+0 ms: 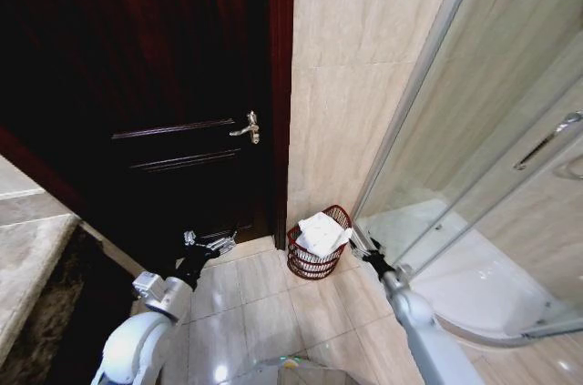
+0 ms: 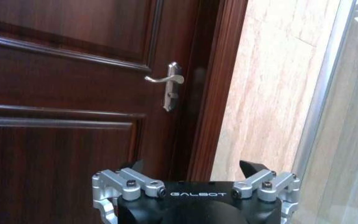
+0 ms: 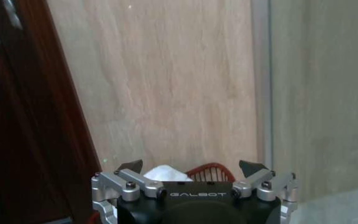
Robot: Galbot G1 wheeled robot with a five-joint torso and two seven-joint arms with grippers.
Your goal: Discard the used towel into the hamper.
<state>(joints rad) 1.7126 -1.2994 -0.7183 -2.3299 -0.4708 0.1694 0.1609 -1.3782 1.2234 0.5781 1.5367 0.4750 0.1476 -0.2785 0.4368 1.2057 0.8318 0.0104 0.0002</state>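
The hamper [image 1: 305,263], a small round reddish-brown wire basket, stands on the tiled floor by the beige wall. A white towel [image 1: 323,232] lies crumpled in its top, rising above the rim. My right gripper [image 1: 358,242] hovers just right of the rim, open and holding nothing. In the right wrist view the towel [image 3: 163,173] and the hamper rim [image 3: 212,171] peek up between the open fingers of that gripper [image 3: 191,168]. My left gripper [image 1: 206,245] is held low in front of the dark door, well left of the hamper. Seen from its own wrist, the left gripper [image 2: 193,169] is open and empty.
A dark wooden door [image 1: 164,85] with a metal lever handle [image 1: 246,127] fills the left. A glass shower enclosure [image 1: 474,176] with a raised white tray [image 1: 465,285] bounds the right. A stone counter edge [image 1: 27,258] is at the near left. Open tiled floor [image 1: 255,303] lies before the hamper.
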